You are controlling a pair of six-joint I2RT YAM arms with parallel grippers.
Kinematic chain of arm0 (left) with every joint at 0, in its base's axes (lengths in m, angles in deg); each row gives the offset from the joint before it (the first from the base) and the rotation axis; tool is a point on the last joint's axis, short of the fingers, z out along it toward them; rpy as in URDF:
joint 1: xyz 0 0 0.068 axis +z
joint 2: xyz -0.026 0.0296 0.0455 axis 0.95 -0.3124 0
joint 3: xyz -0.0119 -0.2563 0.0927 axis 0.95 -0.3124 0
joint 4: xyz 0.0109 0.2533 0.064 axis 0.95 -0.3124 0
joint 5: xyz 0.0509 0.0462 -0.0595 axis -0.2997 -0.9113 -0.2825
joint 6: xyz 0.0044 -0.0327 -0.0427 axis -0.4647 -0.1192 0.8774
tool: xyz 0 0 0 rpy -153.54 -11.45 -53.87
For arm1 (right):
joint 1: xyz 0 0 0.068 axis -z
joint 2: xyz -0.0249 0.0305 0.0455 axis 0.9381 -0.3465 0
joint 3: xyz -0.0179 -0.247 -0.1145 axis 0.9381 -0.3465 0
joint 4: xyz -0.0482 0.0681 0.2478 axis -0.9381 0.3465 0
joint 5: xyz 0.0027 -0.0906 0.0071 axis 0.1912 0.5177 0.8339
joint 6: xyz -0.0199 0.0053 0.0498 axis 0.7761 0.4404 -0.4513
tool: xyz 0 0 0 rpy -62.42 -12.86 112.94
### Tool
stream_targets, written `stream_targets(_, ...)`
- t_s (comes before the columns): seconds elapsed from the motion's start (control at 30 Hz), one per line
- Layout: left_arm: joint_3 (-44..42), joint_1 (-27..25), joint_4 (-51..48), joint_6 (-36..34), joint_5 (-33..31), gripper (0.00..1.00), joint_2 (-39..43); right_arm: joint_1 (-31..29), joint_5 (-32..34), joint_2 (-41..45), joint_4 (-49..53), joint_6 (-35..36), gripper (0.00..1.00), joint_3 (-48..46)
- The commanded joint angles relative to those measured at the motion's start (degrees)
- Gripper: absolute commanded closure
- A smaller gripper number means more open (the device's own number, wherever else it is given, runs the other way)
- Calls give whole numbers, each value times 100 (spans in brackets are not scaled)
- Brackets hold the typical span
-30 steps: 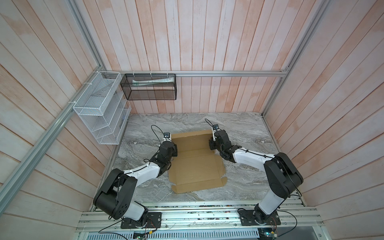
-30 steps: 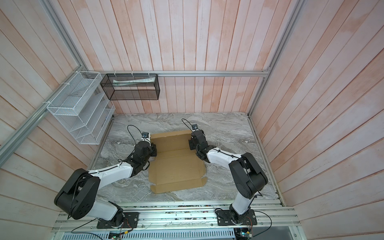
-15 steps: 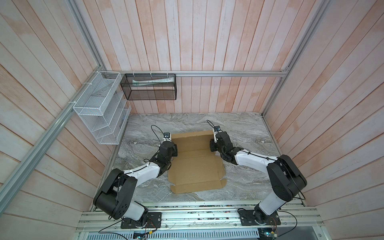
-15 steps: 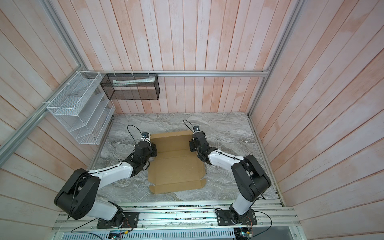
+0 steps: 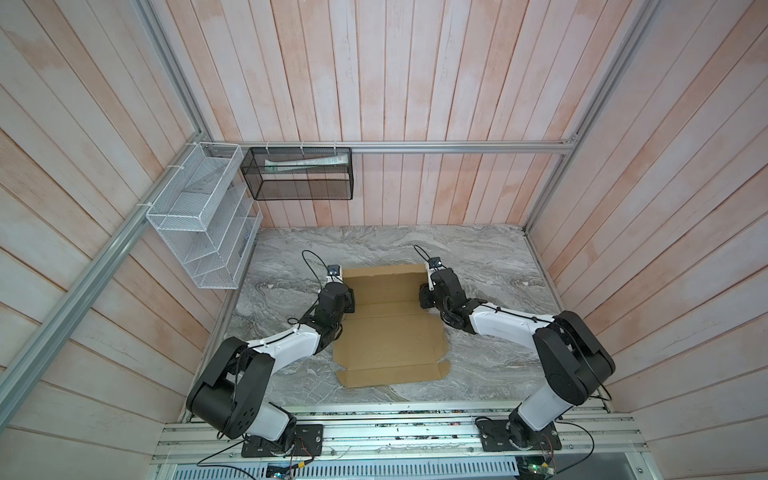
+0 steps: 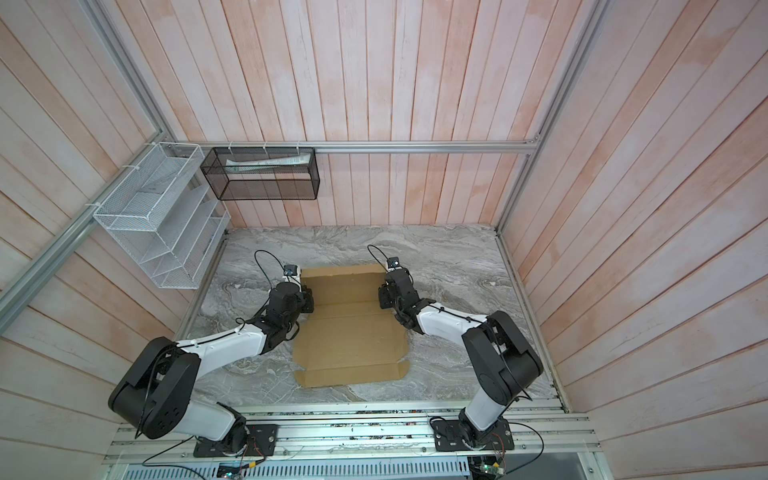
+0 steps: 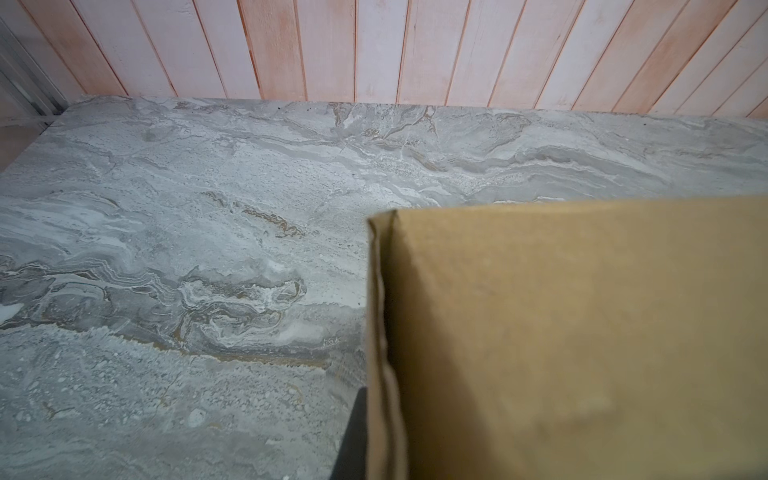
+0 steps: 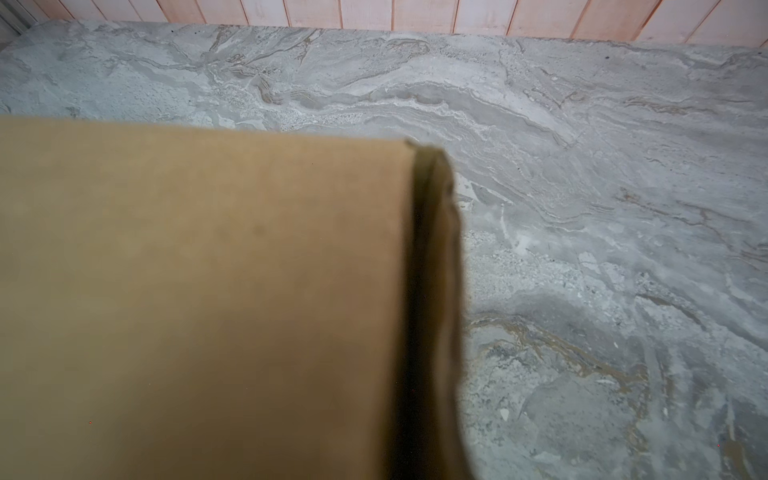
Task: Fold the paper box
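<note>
left tool [image 5: 348,301]: clamped on paper box [image 5: 390,332] left wall, propping it upright
right tool [image 5: 424,296]: at right wall, grip unclear

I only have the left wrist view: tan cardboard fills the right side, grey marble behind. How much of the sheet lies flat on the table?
Observer: In both top views the near part of the tan die-cut cardboard sheet lies flat on the grey marble table; only the far panel looks lifted.
Operator: Where's the other arm?
Observer: The right tool sits at the sheet's right edge, opposite the left tool on the left edge.
Operator: And the near end?
Observer: A narrow near flap with a small tab at its right corner lies flat there.
</note>
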Motion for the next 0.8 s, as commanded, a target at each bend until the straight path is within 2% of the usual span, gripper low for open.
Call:
stream_targets(0.0,30,-4,196,50,-64,100,6,-72,-89,115,-62,-172,71,-101)
stream_targets(0.57,-175,-3,419,103,-66,100,-38,-274,385,35,-712,-247,88,-506)
stream_targets(0.77,-195,-4,314,70,-75,100,77,-275,368,-13,-779,-296,88,-500)
